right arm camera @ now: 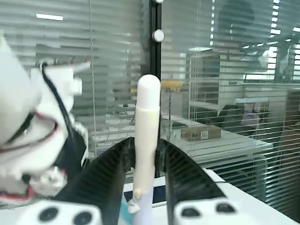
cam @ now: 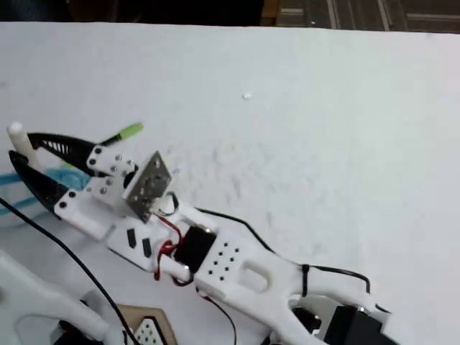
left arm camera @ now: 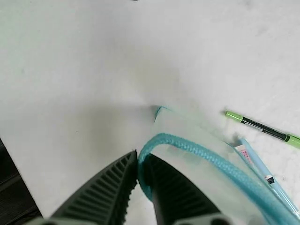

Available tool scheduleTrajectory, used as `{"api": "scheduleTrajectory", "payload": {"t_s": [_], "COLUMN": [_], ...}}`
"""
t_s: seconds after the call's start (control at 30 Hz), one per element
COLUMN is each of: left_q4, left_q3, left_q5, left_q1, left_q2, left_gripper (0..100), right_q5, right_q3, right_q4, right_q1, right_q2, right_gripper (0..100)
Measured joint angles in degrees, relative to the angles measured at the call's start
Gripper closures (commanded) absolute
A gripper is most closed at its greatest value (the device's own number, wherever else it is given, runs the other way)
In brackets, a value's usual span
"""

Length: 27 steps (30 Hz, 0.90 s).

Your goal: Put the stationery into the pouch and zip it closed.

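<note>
The left fingers (left arm camera: 123, 180) are pinched tight on the teal cord (left arm camera: 187, 146) that edges the pouch (left arm camera: 187, 126), apparently to steady it and lift its mouth off the surface (left arm camera: 84, 65). The right fingers (right arm camera: 117, 161) clamp a white pen (right arm camera: 147, 117) upright close by the pouch, probably ready to drop it in. A green pen (left arm camera: 262, 127) lies on the surface just beside the pouch.

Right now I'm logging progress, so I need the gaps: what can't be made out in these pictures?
- High view: pouch cut off by the frame edge and covered by the right gripper; zip state unknown.
- Left wrist view: blue pen blurred against the pouch wall; inside or beside, cannot tell.
- Right wrist view: white pen, lower end cut off by the frame edge.
</note>
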Motion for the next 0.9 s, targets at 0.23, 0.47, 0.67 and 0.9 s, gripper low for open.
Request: {"api": "scheduleTrajectory", "payload": {"t_s": [0.23,0.47,0.67,0.9], "left_q4": [0.0,0.0,0.0,0.0], "left_q3": [0.0,0.0,-0.1,-0.1], "left_q5": [0.0,0.0,0.0,0.0], "left_q1": [0.0,0.0,0.0,0.0], "left_q2": [0.0,0.0,0.0,0.0], "left_gripper": [98,98,98,98], "right_q5": [0.0,0.3,2.8,4.9], "right_q3": [1.2,1.2,1.0,0.9], "right_q4": [-6.5,-8.0,-7.3,-7.2], "right_q1": [0.2,-0.2,-0.4,-0.4], "right_q2": [5.7,12.7,16.5,18.8], "right_gripper": [98.2,98.2,98.1,98.1]}}
